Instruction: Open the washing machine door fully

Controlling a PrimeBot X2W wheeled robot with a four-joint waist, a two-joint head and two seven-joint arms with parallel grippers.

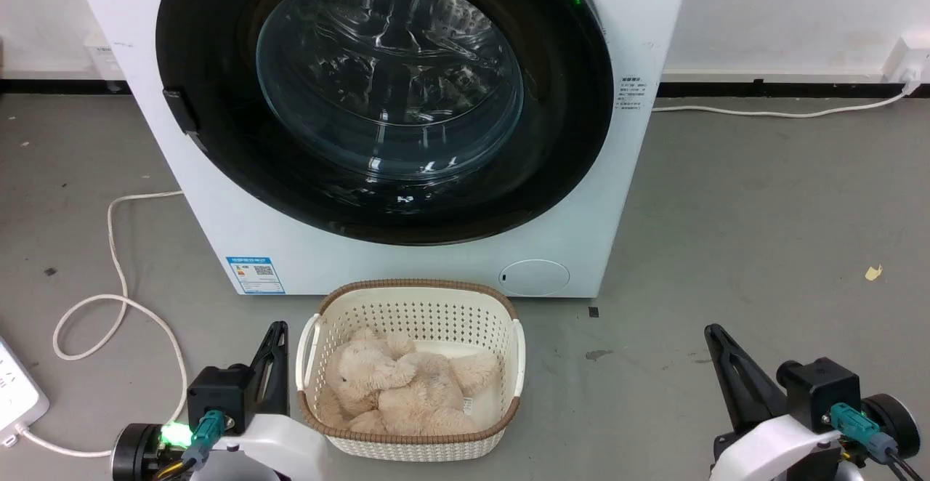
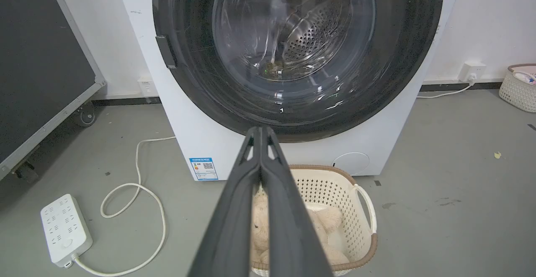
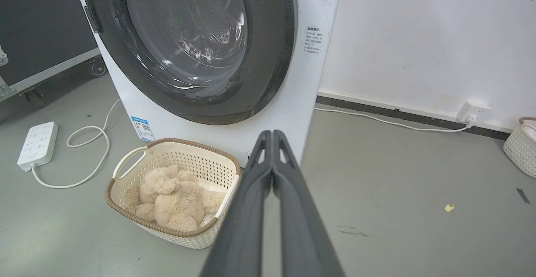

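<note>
- Your door (image 1: pixel 385 89) has a glossy black rim and a clear, reflecting glass centre.
- Through the glass you see the drum (image 2: pixel 312 38), which is shiny perforated metal.
- The machine (image 1: pixel 218 227) is smooth white with a faint sheen.
- The basket (image 1: pixel 414 286) is cream perforated plastic with a brown woven-look rim.
- The toy (image 1: pixel 396 386) is fluffy beige plush.
- The floor (image 1: pixel 763 234) is matt grey and scuffed.
- Your left gripper (image 2: pixel 260 131) is smooth, matt and dark grey.

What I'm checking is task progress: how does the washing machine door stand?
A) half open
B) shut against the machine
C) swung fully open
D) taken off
B: the door sits flush on the machine, its black rim covering the opening, while the left gripper and right gripper, fingers together, are well short of it.
</note>
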